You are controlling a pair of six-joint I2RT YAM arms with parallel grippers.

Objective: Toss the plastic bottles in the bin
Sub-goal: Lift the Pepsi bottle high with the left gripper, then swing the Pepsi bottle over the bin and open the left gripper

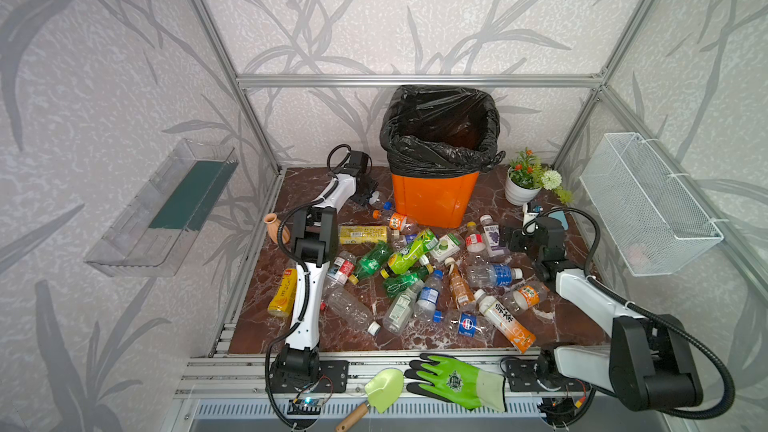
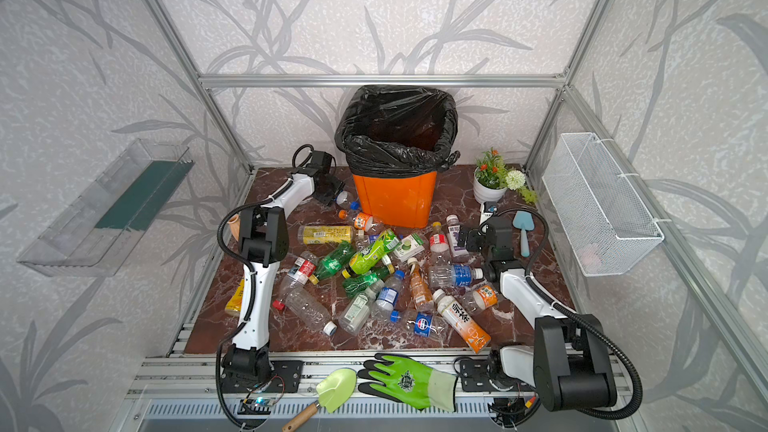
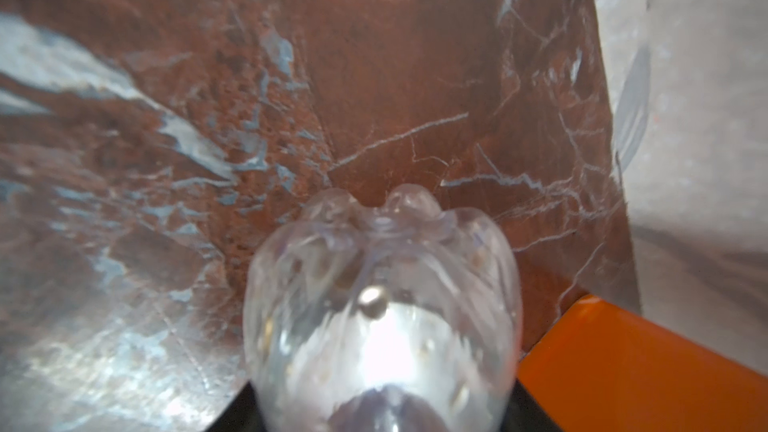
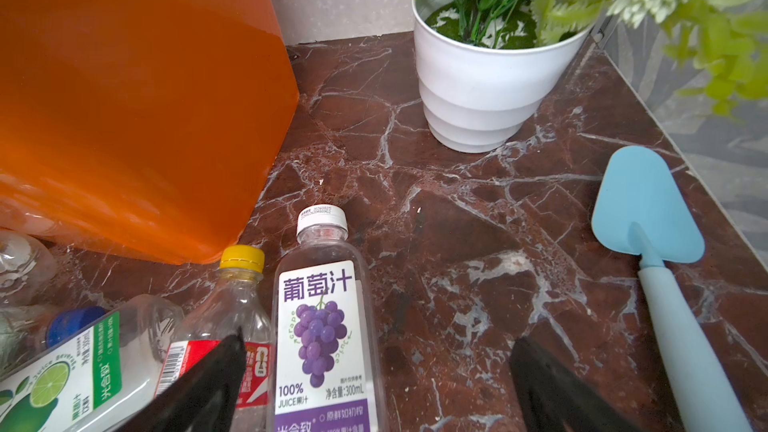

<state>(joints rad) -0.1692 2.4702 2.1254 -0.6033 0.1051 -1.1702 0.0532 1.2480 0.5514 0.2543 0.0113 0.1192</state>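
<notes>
- The left hand (image 1: 366,195) is low at the back of the red-brown marble counter (image 1: 490,197), just beside the left wall of the tall square orange plastic bin (image 1: 434,199) with its glossy black bag liner.
- It's pinching a clear plastic bottle (image 3: 380,305). In the left wrist view the black fingers (image 3: 239,415) sit tight against both sides and the ridged base points away from the camera. Can't tell if the bottle is off the counter.
- The bin stands upright at the back middle in both top views, mouth open.
- The rest of the plastic bottles (image 1: 409,257) lie scattered in a loose pile across the middle of the counter, in front of the bin: clear, green and amber ones, mostly on their sides.
- The right hand (image 4: 378,340) is spread wide, low over the right side of the pile. A clear grape-juice bottle with a white cap (image 4: 318,326) lies between its fingers, close to one of them, not gripped.
- Past that hand there's a white pot of fake flowers (image 4: 478,93) and a light-blue plastic trowel (image 4: 648,218) lying flat near the counter's right edge.
</notes>
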